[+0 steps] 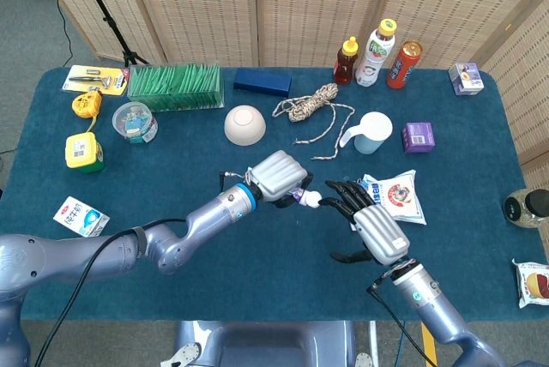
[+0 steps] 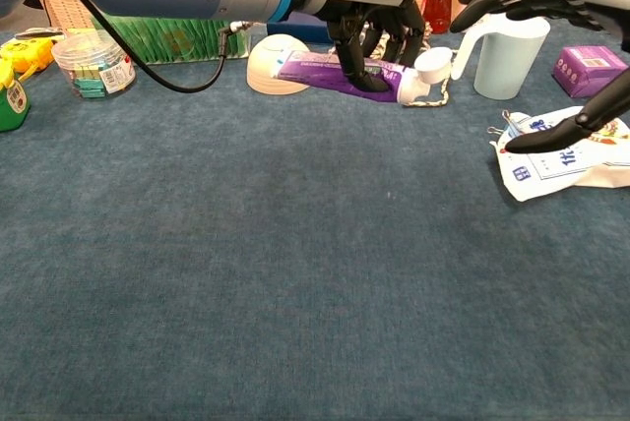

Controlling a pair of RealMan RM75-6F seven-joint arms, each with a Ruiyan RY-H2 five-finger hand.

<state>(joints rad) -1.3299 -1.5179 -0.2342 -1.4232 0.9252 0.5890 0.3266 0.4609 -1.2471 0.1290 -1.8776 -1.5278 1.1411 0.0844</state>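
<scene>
Blue cloth covers the table (image 1: 257,290). Above it, near the white bowl (image 1: 244,123), the left hand (image 1: 279,178) grips a purple tube (image 2: 340,74), its cap toward the right hand (image 1: 371,226), whose fingers are spread and empty. This looks like a handover; next the right hand must close around the cap end.

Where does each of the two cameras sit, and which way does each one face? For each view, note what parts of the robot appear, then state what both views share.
Head view: high above the near table edge, looking steeply down on the blue table; both arms and hands show.
Chest view: lower, but well above the table, looking down at a slant across the cloth toward the screens; the left forearm and both hands' fingers show.
Shared: the left hand holding the purple tube, the open right hand, the white bowl, the cup.
</scene>
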